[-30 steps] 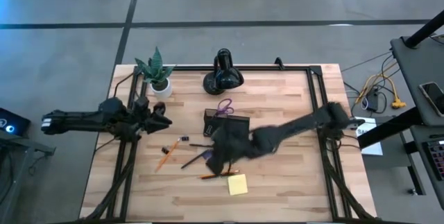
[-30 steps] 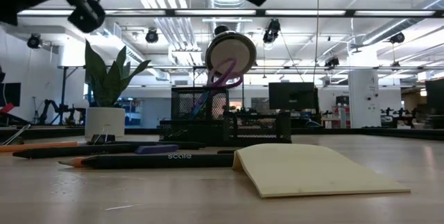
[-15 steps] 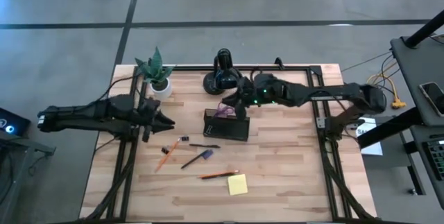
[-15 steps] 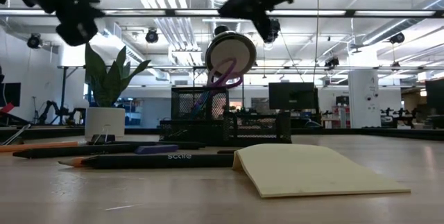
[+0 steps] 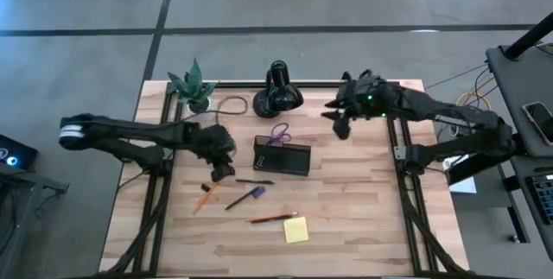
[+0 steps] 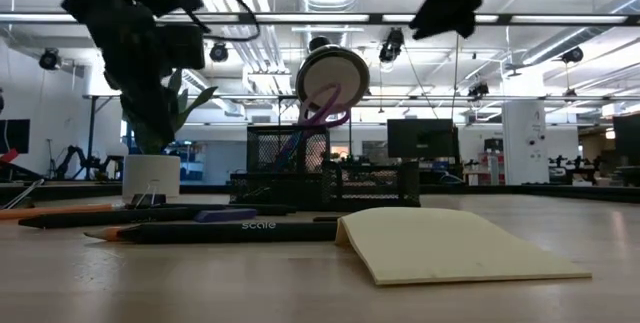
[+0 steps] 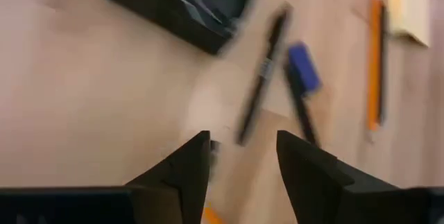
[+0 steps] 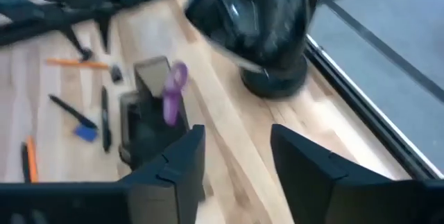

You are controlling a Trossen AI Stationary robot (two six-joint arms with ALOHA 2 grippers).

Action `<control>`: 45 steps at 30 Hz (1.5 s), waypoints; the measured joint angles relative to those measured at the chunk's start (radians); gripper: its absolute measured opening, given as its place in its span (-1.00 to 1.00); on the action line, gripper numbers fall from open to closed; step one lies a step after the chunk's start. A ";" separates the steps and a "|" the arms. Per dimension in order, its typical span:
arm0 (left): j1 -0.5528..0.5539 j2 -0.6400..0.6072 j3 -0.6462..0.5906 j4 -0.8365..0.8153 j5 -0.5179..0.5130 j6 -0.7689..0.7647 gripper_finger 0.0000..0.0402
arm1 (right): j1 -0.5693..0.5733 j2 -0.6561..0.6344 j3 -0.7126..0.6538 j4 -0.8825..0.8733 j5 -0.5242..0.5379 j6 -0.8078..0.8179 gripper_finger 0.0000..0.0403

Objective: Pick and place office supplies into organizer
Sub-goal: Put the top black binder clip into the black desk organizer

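Purple scissors (image 5: 279, 132) already stand in the black organizer (image 5: 282, 155) mid-table, but pens (image 5: 255, 181), pencils (image 5: 271, 218) and the yellow sticky pad (image 5: 295, 230) lie loose on the table (image 5: 363, 210) in front of it. The left gripper (image 5: 219, 172) hangs over the items beside the organizer, jaws parted and empty. The right gripper (image 5: 340, 122) waits near the lamp (image 5: 278, 93), also open and empty. Risk here: thin pens crowd close, so the closing jaws could nudge one aside or pinch two together.

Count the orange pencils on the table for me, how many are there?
2. One orange pencil lies just below the left gripper, left of the black pens. The other orange pencil lies beside the yellow sticky-note pad. More could be hidden under the arm.
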 joint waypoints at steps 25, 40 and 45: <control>0.097 0.187 -0.002 -0.041 0.018 0.237 -0.30 | -0.043 -0.057 -0.133 -0.011 0.053 -0.036 -0.13; 0.096 0.217 -0.003 -0.045 0.049 0.238 -0.33 | -0.044 -0.057 -0.133 -0.011 0.103 -0.032 -0.16; 0.096 0.240 -0.007 -0.017 0.077 0.235 -0.51 | -0.042 -0.057 -0.132 -0.011 0.103 -0.032 -0.17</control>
